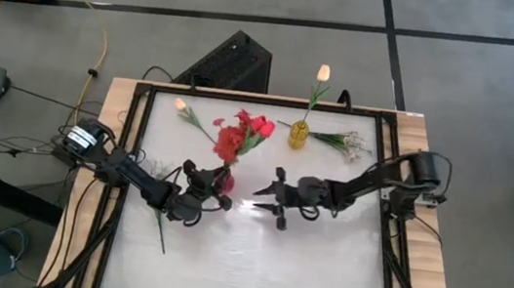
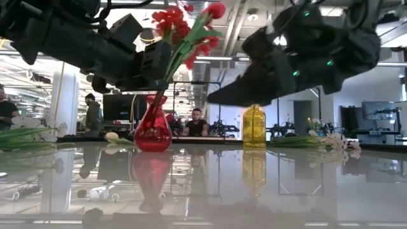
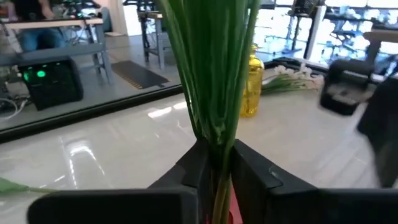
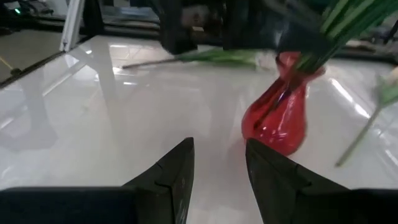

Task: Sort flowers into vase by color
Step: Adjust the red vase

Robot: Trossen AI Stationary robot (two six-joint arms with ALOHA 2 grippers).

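A red vase (image 1: 226, 182) stands mid-table with a bunch of red flowers (image 1: 244, 133) in it; their green stems (image 3: 211, 74) rise from its neck. My left gripper (image 3: 217, 149) comes level from the table's left and is shut on those stems just above the vase. My right gripper (image 4: 221, 155) hangs open right of the red vase (image 4: 280, 118), holding nothing. A yellow vase (image 1: 298, 134) at the far side holds a pale peach tulip (image 1: 323, 72). Another pale tulip (image 1: 183, 107) lies on the table at the far left, and white sprigs (image 1: 347, 143) lie beside the yellow vase. My left gripper pinches the bundle of green stems (image 3: 219, 163) between its two fingers, just above the red vase's neck (image 3: 234, 215). The fingers come level from the table's left and lie across the stems. The stems stand nearly upright, their lower ends in the vase.
A loose green stem (image 1: 160, 232) lies on the table by my left arm. A black frame (image 1: 146, 91) runs round the white tabletop. Beyond the table a black box (image 1: 230, 62) sits on the floor, and people sit in the room behind (image 2: 197, 124).
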